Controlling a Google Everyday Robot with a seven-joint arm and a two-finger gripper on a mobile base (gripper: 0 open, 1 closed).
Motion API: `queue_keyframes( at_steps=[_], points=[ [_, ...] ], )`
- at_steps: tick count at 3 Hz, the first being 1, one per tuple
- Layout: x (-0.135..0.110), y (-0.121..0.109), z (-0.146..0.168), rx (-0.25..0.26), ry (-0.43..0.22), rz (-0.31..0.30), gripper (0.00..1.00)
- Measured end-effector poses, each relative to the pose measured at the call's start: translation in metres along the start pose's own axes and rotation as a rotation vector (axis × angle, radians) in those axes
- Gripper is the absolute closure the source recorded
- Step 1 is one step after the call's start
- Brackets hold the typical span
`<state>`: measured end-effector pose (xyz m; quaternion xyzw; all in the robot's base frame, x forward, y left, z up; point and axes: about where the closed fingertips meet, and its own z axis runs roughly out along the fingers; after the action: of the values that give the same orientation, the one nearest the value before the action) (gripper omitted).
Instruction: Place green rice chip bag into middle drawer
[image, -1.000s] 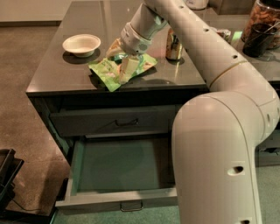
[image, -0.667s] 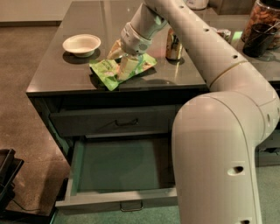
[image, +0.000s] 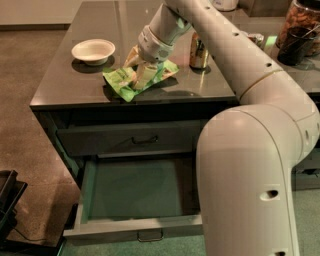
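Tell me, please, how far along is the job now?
Done: the middle drawer is pulled open. In hand: the gripper is down on the green rice chip bag, which lies on the countertop. Left: lift the bag and put it into the drawer.

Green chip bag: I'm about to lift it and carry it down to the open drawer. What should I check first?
1. Tool is down on the bag, near the front edge of the counter: ok.
2. Bag held firmly enough to lift: cannot tell.
3. Middle drawer open below the counter: ok.
4. Upper drawer shut, not blocking the way down: ok.
5. Bowl and can apart from the bag: ok.
6. Right side of the open drawer free: cannot tell, the robot's arm hides it.
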<state>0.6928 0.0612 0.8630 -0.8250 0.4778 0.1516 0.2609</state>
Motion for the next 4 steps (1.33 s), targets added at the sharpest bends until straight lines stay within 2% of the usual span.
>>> queue_keyframes(
  at_steps=[1, 2, 3, 4],
  points=[
    [-0.011, 0.013, -0.005, -0.012, -0.026, -0.001, 1.0],
    [-0.037, 0.044, -0.017, -0.012, -0.067, 0.001, 1.0],
    [-0.068, 0.082, -0.035, 0.036, -0.106, 0.021, 1.0],
    [-0.1, 0.127, -0.063, 0.127, -0.11, 0.078, 1.0]
  ],
)
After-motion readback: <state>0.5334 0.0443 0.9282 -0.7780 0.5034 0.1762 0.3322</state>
